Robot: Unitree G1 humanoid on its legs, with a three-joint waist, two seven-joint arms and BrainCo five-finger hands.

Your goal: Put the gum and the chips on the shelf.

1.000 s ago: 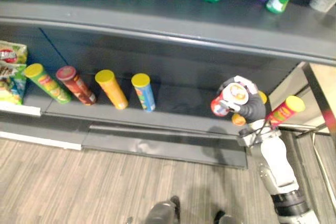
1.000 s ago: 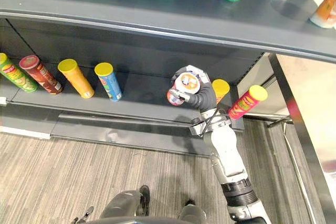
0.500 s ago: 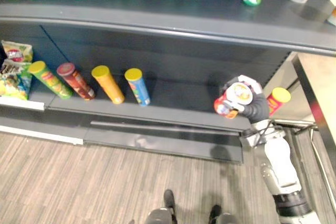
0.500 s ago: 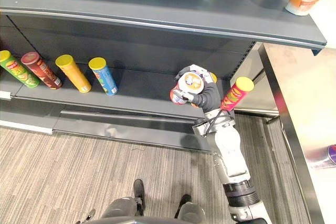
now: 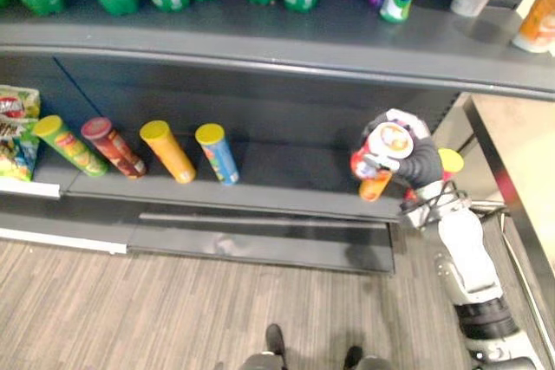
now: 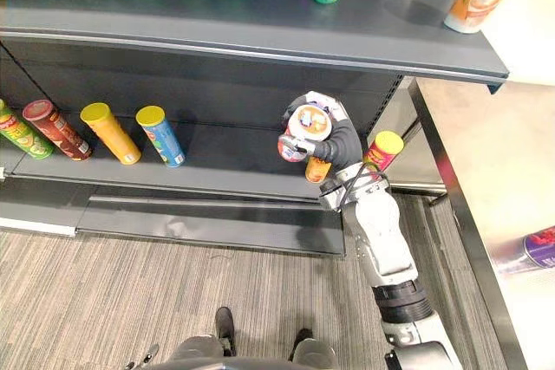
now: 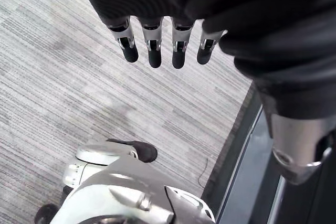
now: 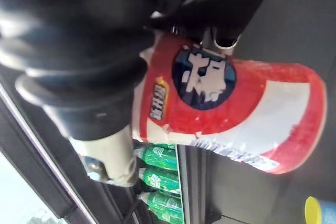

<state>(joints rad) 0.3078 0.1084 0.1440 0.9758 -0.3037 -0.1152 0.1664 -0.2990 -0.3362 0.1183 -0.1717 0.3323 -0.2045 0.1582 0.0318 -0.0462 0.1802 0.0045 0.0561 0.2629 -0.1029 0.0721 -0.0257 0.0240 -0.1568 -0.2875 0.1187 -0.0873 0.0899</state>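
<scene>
- Right robot hand (image 5: pixel 418 164) is gripping the chips can (image 5: pixel 389 141), fingers curled round it, white lid facing up, long axis leaning toward 7 o'clock.
- Left robot hand (image 7: pixel 163 45) is hanging open over the floor (image 7: pixel 63 77), so the right is nearer.
- Lower shelf (image 5: pixel 286 169) is lying just beyond the can, with bare space at 9 o'clock.
- Since a second ago the camera is showing more of the upper shelf, and the held can is sitting closer to the yellow-lidded red can (image 5: pixel 449 160).
</scene>
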